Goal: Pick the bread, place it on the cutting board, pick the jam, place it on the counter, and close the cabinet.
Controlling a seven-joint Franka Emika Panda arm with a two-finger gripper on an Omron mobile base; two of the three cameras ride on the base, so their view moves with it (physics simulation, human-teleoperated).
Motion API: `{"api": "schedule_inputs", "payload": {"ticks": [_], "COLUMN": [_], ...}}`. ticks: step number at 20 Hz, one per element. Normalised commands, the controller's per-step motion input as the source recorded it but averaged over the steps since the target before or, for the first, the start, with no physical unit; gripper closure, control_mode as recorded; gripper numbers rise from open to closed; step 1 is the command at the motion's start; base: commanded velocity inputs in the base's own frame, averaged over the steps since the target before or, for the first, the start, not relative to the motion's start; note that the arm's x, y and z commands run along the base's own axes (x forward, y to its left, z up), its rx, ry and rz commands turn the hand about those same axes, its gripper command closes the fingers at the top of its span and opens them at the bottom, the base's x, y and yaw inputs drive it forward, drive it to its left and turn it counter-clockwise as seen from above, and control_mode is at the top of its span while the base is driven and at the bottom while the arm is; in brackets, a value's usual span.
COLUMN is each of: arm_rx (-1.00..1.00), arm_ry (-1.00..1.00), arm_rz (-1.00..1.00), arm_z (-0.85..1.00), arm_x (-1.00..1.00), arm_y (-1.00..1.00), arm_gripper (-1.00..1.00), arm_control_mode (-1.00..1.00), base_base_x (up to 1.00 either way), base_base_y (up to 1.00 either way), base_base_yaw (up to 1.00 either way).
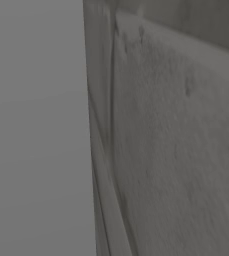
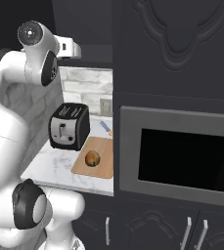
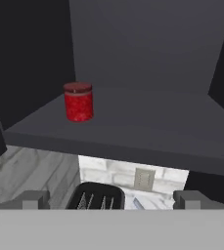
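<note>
Hand view first: our gripper (image 3: 111, 199) has its fingers spread wide with nothing between them, facing the open cabinet (image 3: 147, 53). Beyond it, the jam (image 3: 78, 101) stands upright on the cabinet shelf (image 3: 133, 129), left of centre, its long axis vertical and lid up. Below the shelf we see the toaster (image 3: 95, 196). In the right base view the bread (image 2: 92, 158) already lies on the cutting board (image 2: 102, 166), so we judge the jam pick is the step in hand. Next we must reach forward and left, then close around the jar.
</note>
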Motion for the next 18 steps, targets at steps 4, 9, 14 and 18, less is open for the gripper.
{"api": "schedule_inputs", "payload": {"ticks": [4, 9, 14, 18], "arm_rx": [0.0, 0.0, 0.0, 0.0], "arm_ry": [0.0, 0.01, 0.05, 0.08], "arm_rz": [0.07, 0.08, 0.07, 0.05], "arm_z": [0.0, 0.0, 0.0, 0.0], "arm_x": [0.13, 0.24, 0.33, 0.29], "arm_y": [0.02, 0.03, 0.08, 0.1], "arm_gripper": [-1.0, -1.0, -1.0, -1.0], "arm_control_mode": [-1.0, -1.0, -1.0, -1.0], "base_base_x": [0.0, 0.0, 0.0, 0.0], "base_base_y": [0.0, 0.0, 0.0, 0.0], "base_base_yaw": [0.0, 0.0, 0.0, 0.0]}}
